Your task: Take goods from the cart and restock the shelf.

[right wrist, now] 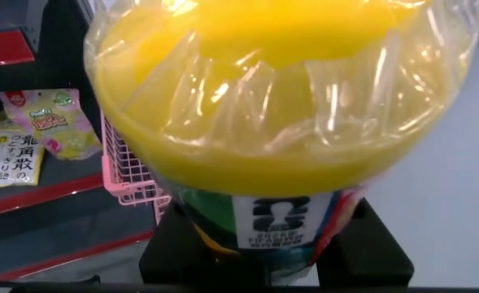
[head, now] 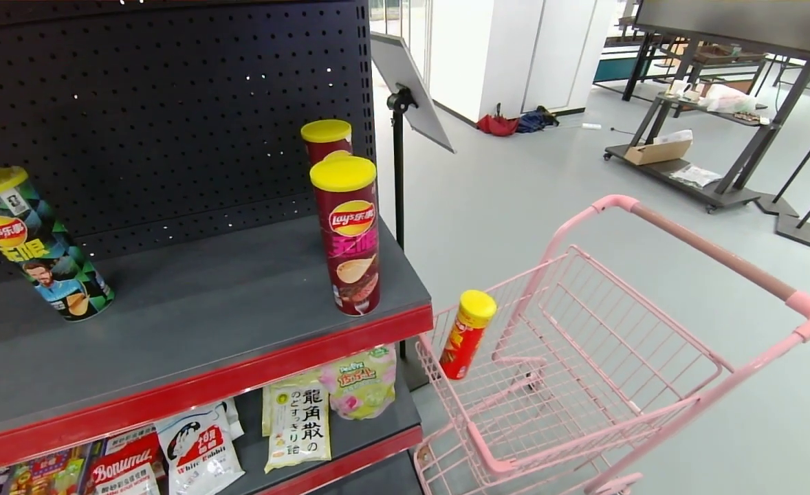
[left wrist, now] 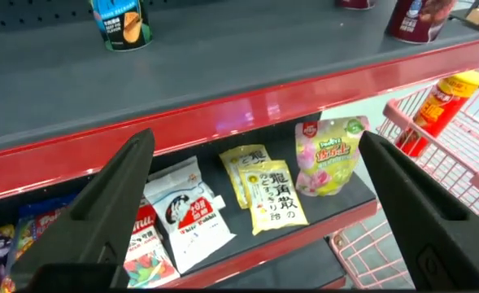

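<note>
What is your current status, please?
Left gripper open, facing lower shelf. Right gripper shut on yellow-lidded chip can. Red chip can in pink cart.

A shop setting: snack-stocked shelf [head: 205, 309] and pink shopping cart [head: 714, 256].

— What colour was the shopping cart [head: 714, 258] at the lower right?
— Pink wire. The red chip can [head: 467, 335] in it had a yellow lid.
— And the shelf [head: 205, 302]?
— Grey, with a red edge and a black pegboard [head: 171, 103]. The maroon chip can [head: 345, 234] was yellow-lidded; the patterned chip can [head: 37, 244] at the left was teal-and-black, geometric. The held chip can [right wrist: 280, 106] was yellow-lidded too.
</note>
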